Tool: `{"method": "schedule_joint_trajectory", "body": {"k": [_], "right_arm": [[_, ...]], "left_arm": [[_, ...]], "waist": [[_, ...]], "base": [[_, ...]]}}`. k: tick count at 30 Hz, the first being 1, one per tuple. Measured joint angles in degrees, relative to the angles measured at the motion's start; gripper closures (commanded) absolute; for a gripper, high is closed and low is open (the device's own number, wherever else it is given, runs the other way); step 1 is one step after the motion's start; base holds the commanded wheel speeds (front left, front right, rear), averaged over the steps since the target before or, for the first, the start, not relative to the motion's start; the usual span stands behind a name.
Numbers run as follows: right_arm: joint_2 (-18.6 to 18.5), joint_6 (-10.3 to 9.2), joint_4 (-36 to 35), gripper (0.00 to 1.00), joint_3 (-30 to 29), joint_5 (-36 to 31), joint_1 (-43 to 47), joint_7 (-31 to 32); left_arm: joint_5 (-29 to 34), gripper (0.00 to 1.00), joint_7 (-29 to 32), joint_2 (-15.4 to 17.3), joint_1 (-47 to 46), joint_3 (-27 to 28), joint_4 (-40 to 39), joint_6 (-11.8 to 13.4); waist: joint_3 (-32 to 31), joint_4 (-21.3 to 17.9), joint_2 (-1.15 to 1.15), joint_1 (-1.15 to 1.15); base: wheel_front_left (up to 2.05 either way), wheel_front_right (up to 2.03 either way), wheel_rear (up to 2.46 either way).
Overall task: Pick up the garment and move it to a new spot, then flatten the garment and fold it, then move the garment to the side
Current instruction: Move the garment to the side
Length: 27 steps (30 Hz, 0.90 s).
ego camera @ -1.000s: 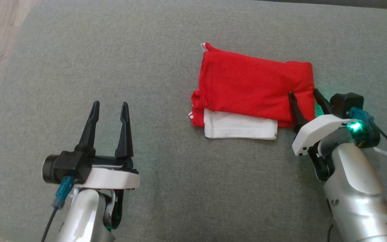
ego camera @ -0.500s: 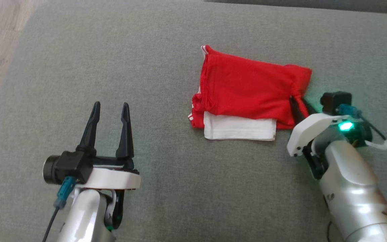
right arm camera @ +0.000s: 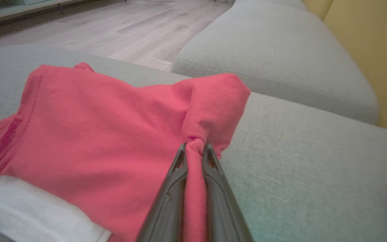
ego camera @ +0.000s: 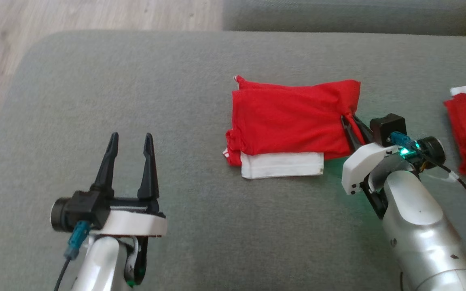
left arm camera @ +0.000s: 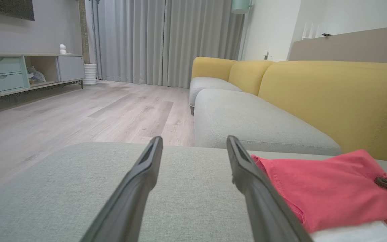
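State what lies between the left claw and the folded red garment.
Bare grey cushion separates the left claw from the garment, shown in the head view.

Red garment (ego camera: 289, 117) with white band, grey cushion (ego camera: 176, 81), yellow sofa back (left arm camera: 331, 94), pale wood floor (left arm camera: 79, 111)

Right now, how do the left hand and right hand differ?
The left hand is open and empty; the right hand is shut on the edge of the red garment. The left hand sits apart from the garment; the right hand bunches its right corner. Both have two long dark fingers.
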Motion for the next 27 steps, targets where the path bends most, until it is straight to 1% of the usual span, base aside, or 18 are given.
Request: {"method": "schedule_joint_trajectory", "body": {"k": [3, 5, 10, 14, 19, 23, 27], "right_arm": [[-0.4, 0.00, -1.8, 1.00, -0.1, -2.7, 0.3, 0.0], [-1.4, 0.00, -3.2, 1.00, 0.7, -4.1, 0.9, 0.1], [-6.3, 0.00, -7.6, 1.00, 4.7, -4.9, 2.3, 2.6], [-11.6, 0.00, -12.5, 1.00, 8.9, -3.5, 2.2, 5.7], [-20.5, 0.00, -18.4, 1.00, 12.0, -0.4, 1.8, 9.4], [-26.4, 0.00, -21.1, 1.00, 11.8, 1.5, -0.5, 11.8], [-29.7, 0.00, -22.0, 1.00, 9.8, 2.2, -2.5, 12.8]], "left_arm": [[0.0, 0.00, 0.0, 0.0, 0.8, -0.4, -0.1, 0.0], [0.0, 0.00, 0.0, 0.0, 1.2, -0.9, -0.4, 0.1], [-0.5, 0.00, 0.0, 0.0, 1.3, -2.9, -1.1, 0.6], [-0.6, 0.00, 0.0, 0.0, 1.2, -4.0, -1.7, 1.3], [-0.6, 0.00, 0.0, 0.0, 0.4, -4.6, -2.1, 1.5], [-0.4, 0.00, 0.0, 0.0, -2.5, -4.6, -2.6, 1.5], [0.5, 0.00, 0.0, -0.1, -5.1, -4.6, -2.7, 0.9]], "waist": [[-1.2, -1.4, 0.00, 0.00], [-1.8, -2.5, 0.00, 0.00], [-2.7, -6.2, 0.00, 0.00], [-2.4, -9.3, 0.00, 0.00], [-0.2, -12.5, 0.00, 0.00], [2.8, -14.1, 0.00, 0.01], [6.0, -15.2, 0.00, 0.01]], "base": [[0.00, 0.00, 0.00], [0.00, 0.00, 0.00], [0.00, 0.00, 0.00], [0.00, 0.00, 0.00], [0.00, 0.00, 0.00], [0.00, 0.00, 0.00], [0.00, 0.00, 0.00]]}}
